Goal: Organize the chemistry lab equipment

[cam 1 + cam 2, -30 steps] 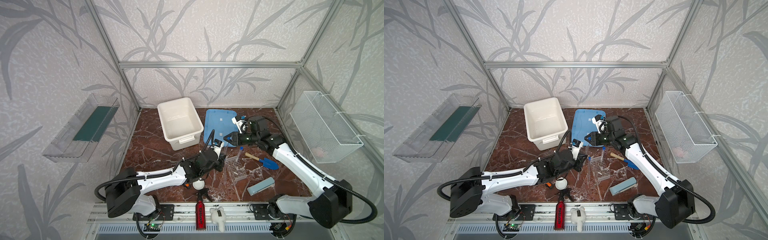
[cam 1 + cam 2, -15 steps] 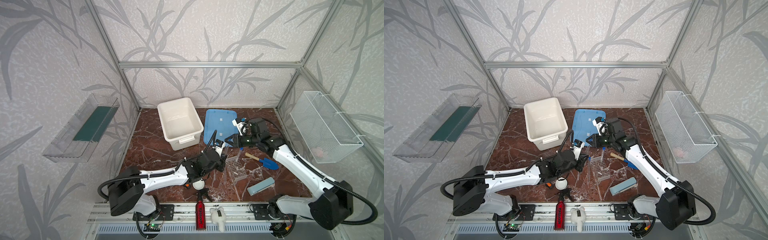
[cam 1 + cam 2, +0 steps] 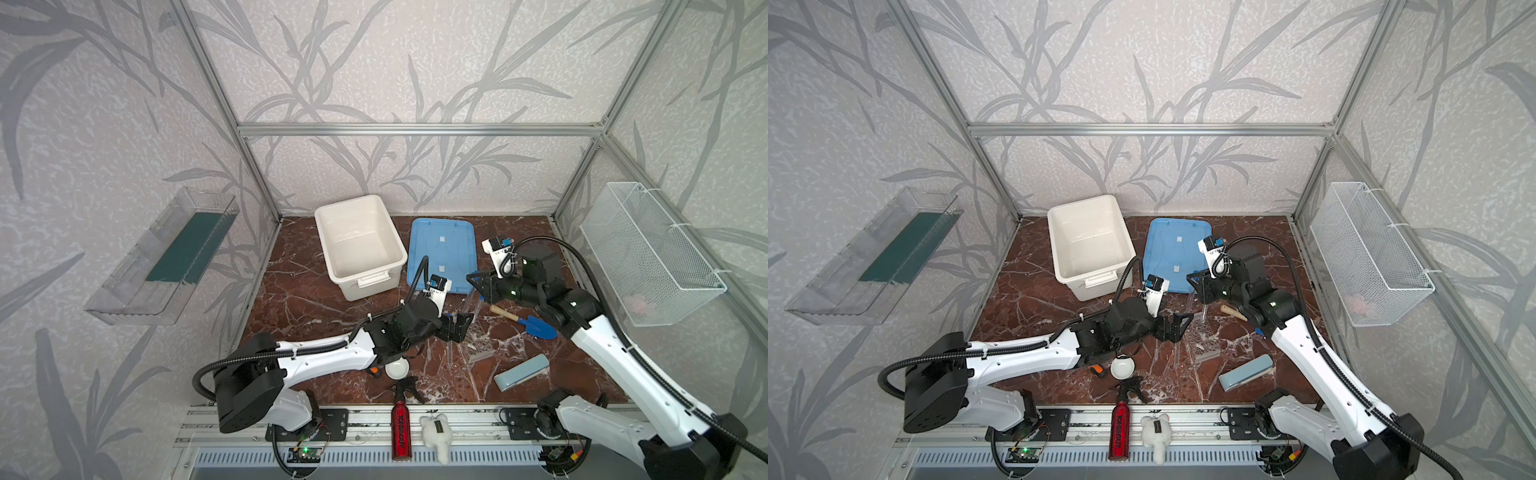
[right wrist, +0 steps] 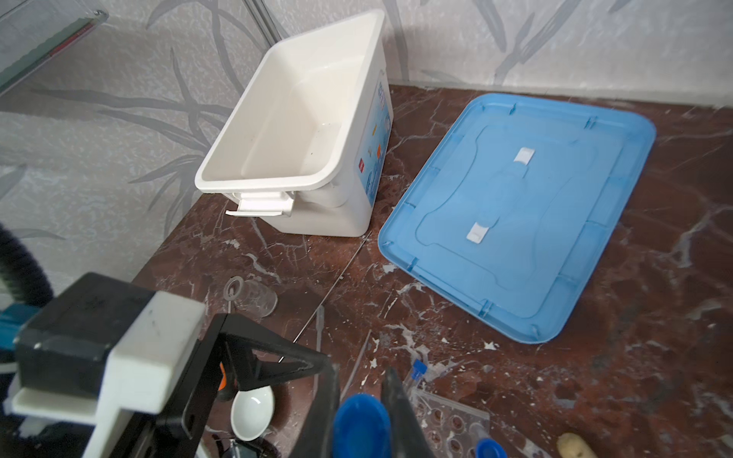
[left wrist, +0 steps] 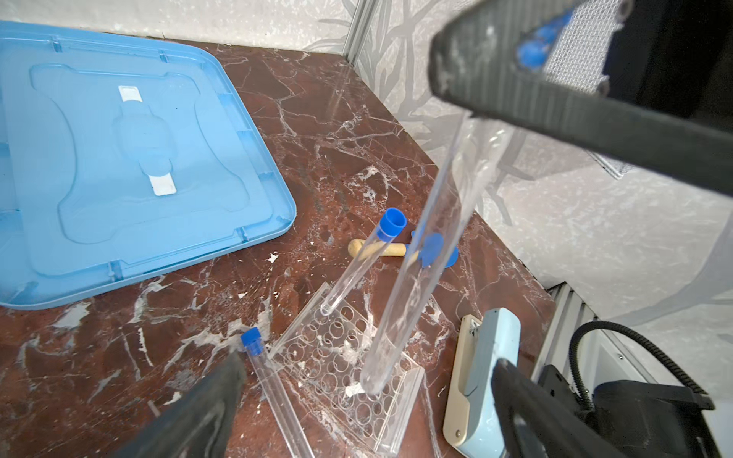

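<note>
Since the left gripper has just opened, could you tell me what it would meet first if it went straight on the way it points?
Probably the clear tube rack, which lies straight ahead of the open left gripper, with the right gripper's tube hanging in the air. Depth is hard to judge here.

Both top views look down from high at the front onto the whole marble floor (image 3: pixel 316 299). Each wrist view sits close behind its jaws, facing past them; both share the blue lid (image 5: pixel 119 158).
</note>
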You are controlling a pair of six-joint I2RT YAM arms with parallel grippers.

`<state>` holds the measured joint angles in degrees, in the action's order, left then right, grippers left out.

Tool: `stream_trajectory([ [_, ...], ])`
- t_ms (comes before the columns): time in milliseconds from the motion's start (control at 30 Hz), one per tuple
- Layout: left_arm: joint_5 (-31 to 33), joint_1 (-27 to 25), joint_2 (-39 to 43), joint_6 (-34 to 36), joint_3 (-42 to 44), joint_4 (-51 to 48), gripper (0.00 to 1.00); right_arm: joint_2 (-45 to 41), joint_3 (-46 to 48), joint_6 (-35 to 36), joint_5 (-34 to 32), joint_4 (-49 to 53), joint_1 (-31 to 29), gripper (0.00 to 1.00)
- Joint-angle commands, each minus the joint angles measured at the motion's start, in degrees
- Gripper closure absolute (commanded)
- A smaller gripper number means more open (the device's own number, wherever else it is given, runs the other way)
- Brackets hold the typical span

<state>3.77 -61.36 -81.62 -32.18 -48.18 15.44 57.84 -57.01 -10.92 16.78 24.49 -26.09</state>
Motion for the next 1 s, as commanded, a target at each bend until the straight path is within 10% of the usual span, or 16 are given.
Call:
stream_trajectory([
  [0, -3.5, 0.6, 1.9, -2.4, -1.7, 0.7, 0.01, -3.6, 1.6, 4.8, -5.8, -0.1, -0.9, 0.87],
  [967, -1.8, 1.3, -2.8, -7.5, 1.1, -6.4, 0.01, -21.2, 29.5, 0.6, -19.1, -17.6, -2.9, 0.88],
])
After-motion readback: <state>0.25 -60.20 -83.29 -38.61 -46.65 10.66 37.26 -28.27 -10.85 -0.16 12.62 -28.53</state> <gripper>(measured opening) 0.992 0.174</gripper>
